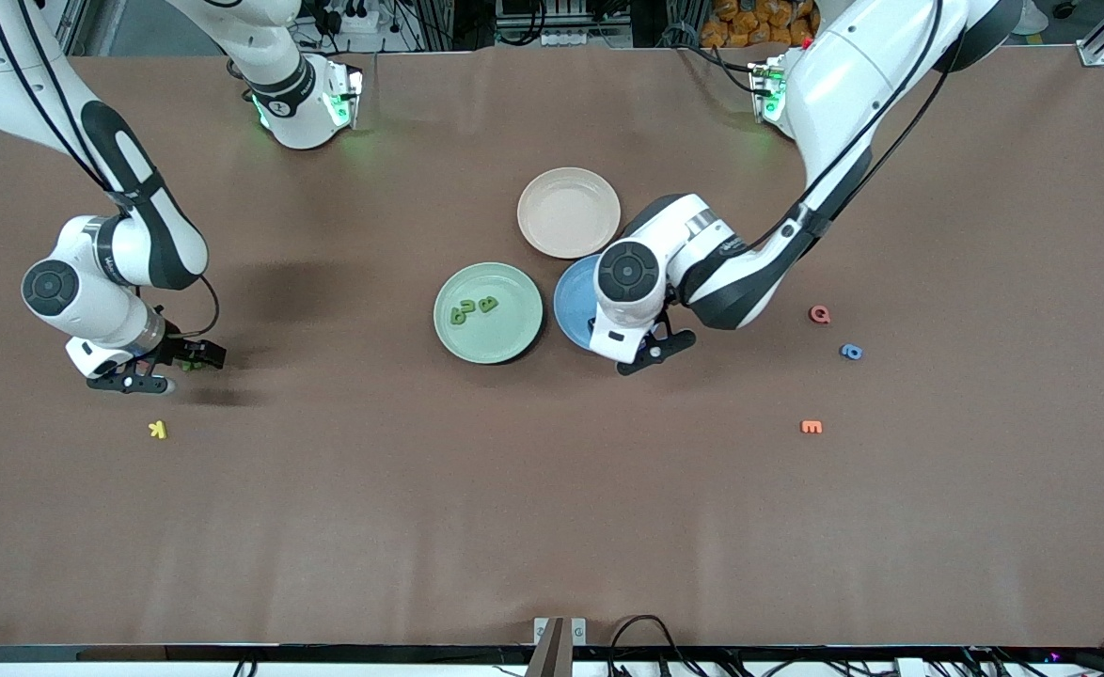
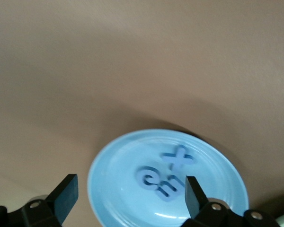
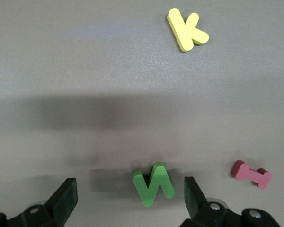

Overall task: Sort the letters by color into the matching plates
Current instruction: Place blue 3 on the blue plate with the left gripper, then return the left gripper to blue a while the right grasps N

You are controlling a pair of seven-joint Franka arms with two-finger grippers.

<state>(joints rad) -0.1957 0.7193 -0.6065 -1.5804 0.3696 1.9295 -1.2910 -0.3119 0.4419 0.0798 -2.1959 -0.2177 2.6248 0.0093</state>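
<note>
Left end effector (image 2: 128, 194) hangs over the medium blue round plate (image 1: 573, 303), fingers spread wide, nothing between them. Three chunky blue foam letters (image 2: 166, 173) lie together in that plate. One more small blue letter (image 1: 851, 352) sits on the brown tabletop (image 1: 552, 527) toward the left arm's end, just beside a red letter (image 1: 820, 315); an orange letter (image 1: 812, 427) lies nearer the front camera.

Pale mint green round plate (image 1: 488, 312), just beside the blue one, holds three green foam letters (image 1: 474, 308). An empty beige-pink plate (image 1: 569, 212) lies farther from the camera.

Right end effector (image 3: 128, 194) is low over the right arm's end of the tabletop, fingers open and empty, straddling the last green foam letter (image 3: 153, 184). A pink letter (image 3: 251, 173) lies near it; a yellow K-shaped letter (image 1: 158, 430) lies nearer the front camera.

Handling, by judgement: letters look light and slightly squashy, matte, not slippery, not fragile. Best taken across the flat outer sides of the strokes, fingers reaching the tabletop; a light pinch should suffice. Risk: the letter skidding if one finger touches first.
</note>
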